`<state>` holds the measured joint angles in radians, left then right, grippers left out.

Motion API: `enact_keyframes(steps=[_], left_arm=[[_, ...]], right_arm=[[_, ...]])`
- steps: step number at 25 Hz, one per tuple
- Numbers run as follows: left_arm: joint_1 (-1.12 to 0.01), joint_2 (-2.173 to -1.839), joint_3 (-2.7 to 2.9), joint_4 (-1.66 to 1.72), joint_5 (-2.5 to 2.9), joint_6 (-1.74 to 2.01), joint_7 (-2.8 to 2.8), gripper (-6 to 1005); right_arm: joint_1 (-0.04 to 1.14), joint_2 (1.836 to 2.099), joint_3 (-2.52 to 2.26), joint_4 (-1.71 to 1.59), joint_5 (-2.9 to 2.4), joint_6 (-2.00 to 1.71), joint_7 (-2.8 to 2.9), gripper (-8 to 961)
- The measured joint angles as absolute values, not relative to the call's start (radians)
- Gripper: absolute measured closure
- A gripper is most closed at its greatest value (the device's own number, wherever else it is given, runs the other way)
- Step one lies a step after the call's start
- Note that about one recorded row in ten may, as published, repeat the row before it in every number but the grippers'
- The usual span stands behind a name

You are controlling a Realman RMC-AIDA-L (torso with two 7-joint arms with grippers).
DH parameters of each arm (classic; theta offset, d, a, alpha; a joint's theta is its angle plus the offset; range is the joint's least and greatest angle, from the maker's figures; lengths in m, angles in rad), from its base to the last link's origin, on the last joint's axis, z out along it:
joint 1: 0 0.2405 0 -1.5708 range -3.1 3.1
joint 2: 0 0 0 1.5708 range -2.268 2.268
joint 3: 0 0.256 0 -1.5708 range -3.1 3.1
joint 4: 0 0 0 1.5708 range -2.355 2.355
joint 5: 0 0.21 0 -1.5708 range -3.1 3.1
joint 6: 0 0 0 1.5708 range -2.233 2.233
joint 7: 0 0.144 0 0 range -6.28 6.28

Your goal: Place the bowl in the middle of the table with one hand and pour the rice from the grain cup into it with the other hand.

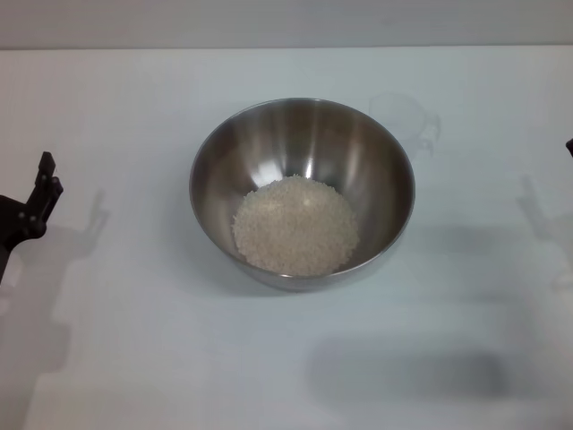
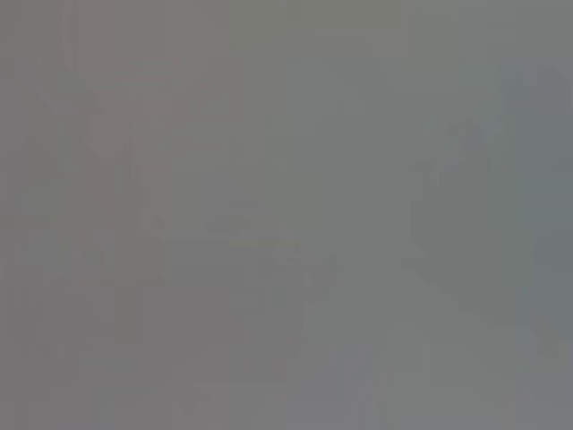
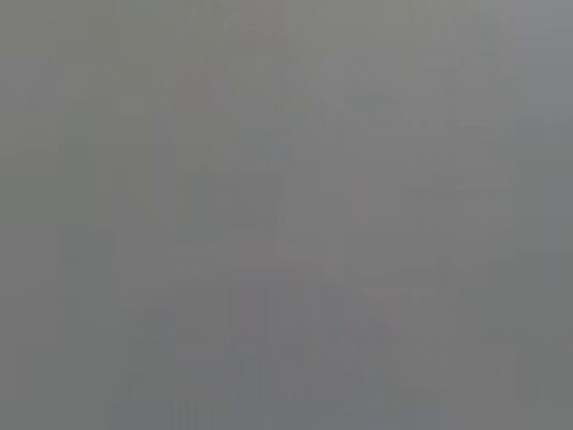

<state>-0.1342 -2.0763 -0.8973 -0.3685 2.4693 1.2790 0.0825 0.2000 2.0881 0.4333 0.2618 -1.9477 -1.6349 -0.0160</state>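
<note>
Rice (image 1: 295,224) is sitting in the bowl (image 1: 302,193) mid-tabletop (image 1: 134,340); the grain cup (image 1: 407,121) is standing empty behind. Left tool (image 1: 34,202), grip unreadable, is idling at the edge; retreat clear.

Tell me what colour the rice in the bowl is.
Creamy white rice, best seen in the head view.

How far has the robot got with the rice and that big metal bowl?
It looks essentially finished. The bowl sits mid-table with the rice heaped inside. The grain cup stands behind it, looking empty. Nothing is in hand: the left gripper is off at the table's left edge, the right gripper barely shows at the right edge. Nothing seems left.
</note>
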Motion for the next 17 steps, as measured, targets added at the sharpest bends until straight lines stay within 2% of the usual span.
enact_keyframes(steps=[17], left_arm=[[-0.161,-2.075,-0.894,-0.332,2.474,1.281,0.093,186]], right_arm=[[0.227,2.084,0.472,0.23,-1.948,-1.623,-0.017,114]])
